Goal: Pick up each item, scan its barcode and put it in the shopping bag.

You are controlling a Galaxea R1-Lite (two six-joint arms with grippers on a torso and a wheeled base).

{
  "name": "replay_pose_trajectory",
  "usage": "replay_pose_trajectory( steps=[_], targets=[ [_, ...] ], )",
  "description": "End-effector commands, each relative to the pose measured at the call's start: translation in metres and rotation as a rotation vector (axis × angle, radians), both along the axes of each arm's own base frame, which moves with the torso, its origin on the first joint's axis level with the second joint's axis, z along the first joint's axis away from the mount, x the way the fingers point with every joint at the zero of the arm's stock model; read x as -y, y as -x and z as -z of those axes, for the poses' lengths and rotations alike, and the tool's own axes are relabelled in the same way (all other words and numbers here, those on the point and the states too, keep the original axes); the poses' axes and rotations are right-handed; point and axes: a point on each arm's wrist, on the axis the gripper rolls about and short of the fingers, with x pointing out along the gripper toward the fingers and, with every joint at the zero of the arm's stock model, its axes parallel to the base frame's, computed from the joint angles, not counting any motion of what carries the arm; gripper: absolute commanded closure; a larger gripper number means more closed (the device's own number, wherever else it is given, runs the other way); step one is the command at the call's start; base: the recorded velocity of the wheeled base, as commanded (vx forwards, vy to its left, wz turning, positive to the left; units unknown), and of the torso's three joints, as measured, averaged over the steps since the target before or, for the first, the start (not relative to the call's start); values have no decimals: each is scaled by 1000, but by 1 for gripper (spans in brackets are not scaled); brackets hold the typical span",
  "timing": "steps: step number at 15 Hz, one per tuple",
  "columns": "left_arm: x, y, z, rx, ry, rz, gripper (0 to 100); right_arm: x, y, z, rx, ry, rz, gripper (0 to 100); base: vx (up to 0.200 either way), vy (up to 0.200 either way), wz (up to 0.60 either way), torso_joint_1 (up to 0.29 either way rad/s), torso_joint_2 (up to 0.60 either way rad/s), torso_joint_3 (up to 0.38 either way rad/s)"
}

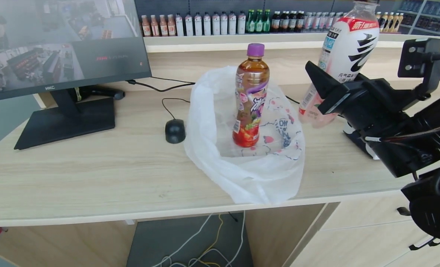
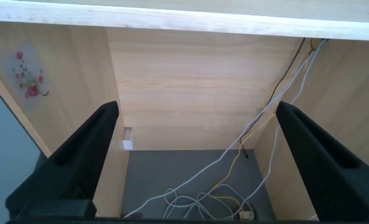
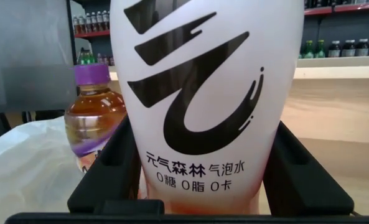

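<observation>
Light wooden worktop (image 1: 94,174) is carrying most of the things. Above it, the white bottle (image 1: 348,44) is tilted just beside the shopping bag (image 1: 249,174), on the robot's right side, and the right tool (image 3: 203,186) is clamping it around the body. Inside the open bag, a brown bottle (image 1: 251,96) with a purple cap is standing upright. A black mouse (image 1: 175,131) is lying left of the bag, and a monitor (image 1: 56,40) is standing further left. The left tool (image 2: 196,109) is hanging under the worktop with its fingers apart, gripping nothing and facing loose cables (image 2: 215,186).
</observation>
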Motion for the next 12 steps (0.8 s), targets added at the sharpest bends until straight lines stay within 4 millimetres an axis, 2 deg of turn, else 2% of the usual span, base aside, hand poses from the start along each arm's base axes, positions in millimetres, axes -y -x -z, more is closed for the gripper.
replay_pose_trajectory(
  steps=[1,8,12],
  targets=[
    [0,0,0,0,0,0,0,0,0,2,-5,3,-1,100,0,0,0,0,0,0],
    [0,0,0,0,0,0,0,-3,2,6,-17,10,-13,100,0,0,0,0,0,0],
    [0,0,0,0,0,0,0,-13,1,15,-38,39,-67,100,0,0,0,0,0,0]
  ],
)
